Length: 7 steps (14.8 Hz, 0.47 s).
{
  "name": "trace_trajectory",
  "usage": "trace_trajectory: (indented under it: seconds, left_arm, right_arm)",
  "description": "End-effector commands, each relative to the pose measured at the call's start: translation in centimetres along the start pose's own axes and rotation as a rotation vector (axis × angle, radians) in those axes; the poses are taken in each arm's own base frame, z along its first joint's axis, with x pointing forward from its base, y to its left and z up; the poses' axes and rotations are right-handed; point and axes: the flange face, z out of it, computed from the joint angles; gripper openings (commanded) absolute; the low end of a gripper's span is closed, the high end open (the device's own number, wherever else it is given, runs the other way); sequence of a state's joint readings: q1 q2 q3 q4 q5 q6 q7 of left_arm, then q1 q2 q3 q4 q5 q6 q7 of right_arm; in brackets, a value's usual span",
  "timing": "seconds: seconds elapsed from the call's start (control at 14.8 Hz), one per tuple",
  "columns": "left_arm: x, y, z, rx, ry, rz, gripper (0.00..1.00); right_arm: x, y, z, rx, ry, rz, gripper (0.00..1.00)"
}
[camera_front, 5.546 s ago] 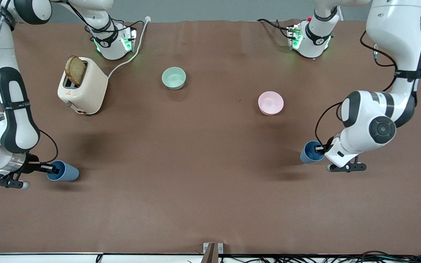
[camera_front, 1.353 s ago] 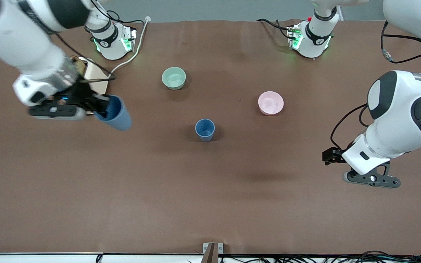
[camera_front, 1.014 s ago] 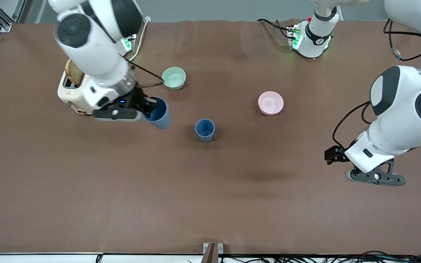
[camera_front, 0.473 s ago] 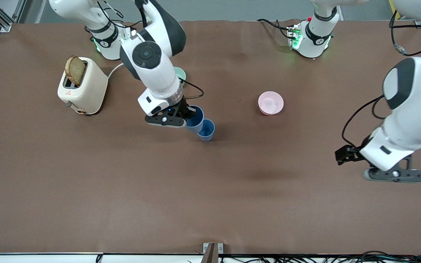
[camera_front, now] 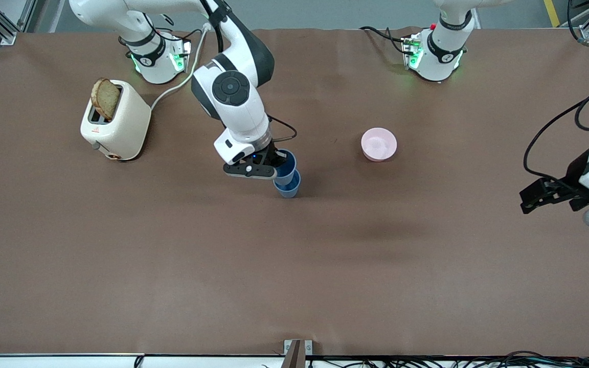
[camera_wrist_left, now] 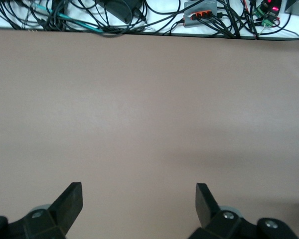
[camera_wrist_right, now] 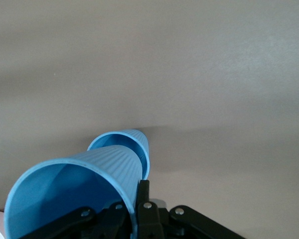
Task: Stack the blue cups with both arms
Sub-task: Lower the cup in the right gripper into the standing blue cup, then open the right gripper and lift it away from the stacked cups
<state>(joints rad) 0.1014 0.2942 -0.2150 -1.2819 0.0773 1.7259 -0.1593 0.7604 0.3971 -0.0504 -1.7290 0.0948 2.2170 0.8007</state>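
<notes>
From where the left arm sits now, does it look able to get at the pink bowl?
Probably yes. The left gripper hangs open and empty over bare table, and nothing stands between it and the pink bowl. The right gripper, holding a blue cup, works off to one side of that path.

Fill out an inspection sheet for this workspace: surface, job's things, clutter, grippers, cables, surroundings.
Surface: brown table cover, lying flat.
Job's things: standing blue cup mid-table, upright; held blue cup tilted over its mouth, not yet seated.
Clutter: cream toaster with a bread slice sticking up, toward the right arm's end; pink bowl, farther from the front camera than the cups.
Grippers: right gripper shut on the held blue cup's rim; left gripper open, empty, backing away over bare table at the left arm's end.
Cables: white toaster cord running toward the right arm's base; black leads by the left arm's base.
Surroundings: tangled wiring off the table edge in the left wrist view.
</notes>
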Motion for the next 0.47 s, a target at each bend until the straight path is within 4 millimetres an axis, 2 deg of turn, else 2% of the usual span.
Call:
trace_trajectory:
  seconds: [0.0,0.07,0.2,0.41]
  left_arm:
    - [-1.1,-2.4,-1.8,-0.044,-0.011,-0.031,1.0]
    - [-1.3,-2.4,-2.1,-0.029,-0.005,-0.032,1.0]
    - [-1.4,-4.4,-2.7,0.016,0.006,-0.067,1.0]
    - [-2.5,-6.1,-2.7,0.025,-0.01,-0.036,1.0]
  right_arm:
    - [0.0,0.1,0.5,0.009,0.009,0.017,0.0]
    - [0.0,0.2,0.9,0.006,0.007,0.018,0.0]
    - [0.1,0.1,1.6,0.01,0.013,0.02,0.0]
    - [-0.3,-0.1,2.7,0.0,0.005,0.013,0.01]
